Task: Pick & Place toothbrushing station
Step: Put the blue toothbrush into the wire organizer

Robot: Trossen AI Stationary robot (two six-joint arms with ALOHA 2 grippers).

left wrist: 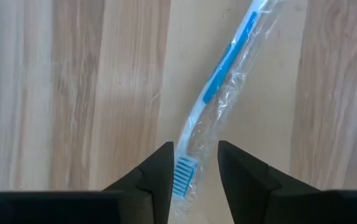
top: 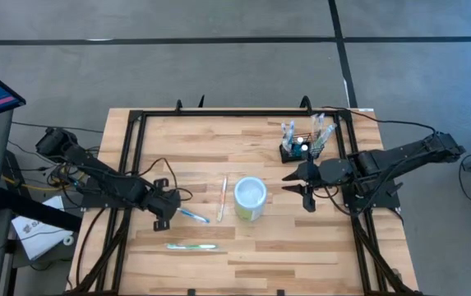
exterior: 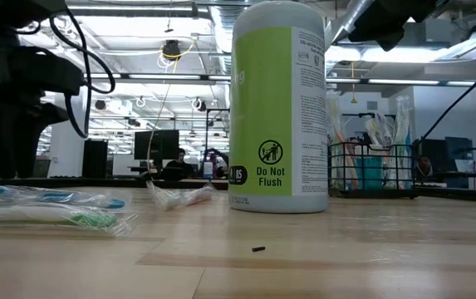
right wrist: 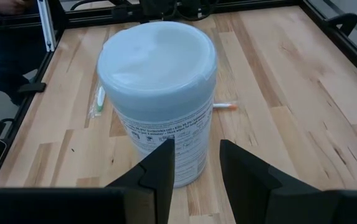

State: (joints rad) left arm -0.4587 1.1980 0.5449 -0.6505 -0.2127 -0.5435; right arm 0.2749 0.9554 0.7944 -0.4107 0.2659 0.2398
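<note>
Progress: looks early to me; three wrapped brushes lie loose on the wood, none on its way to the basket.
Left gripper [left wrist: 194, 171]: fingers parted, straddling the head of the blue toothbrush [left wrist: 212, 102], not pinching it that I can see.
Other brushes: a green one [top: 192, 246] just in front of that gripper, an orange one [top: 222, 197] between it and the wipes canister.
Right gripper [top: 303, 186]: parted, empty, waiting just beside the wipes canister.
Toothbrushing station [top: 302, 148]: black mesh basket just behind the right gripper, well apart from the left.
Basket contents: several wrapped items standing upright, probably brushes.
Wipes canister: lid on, contents hidden.
</note>
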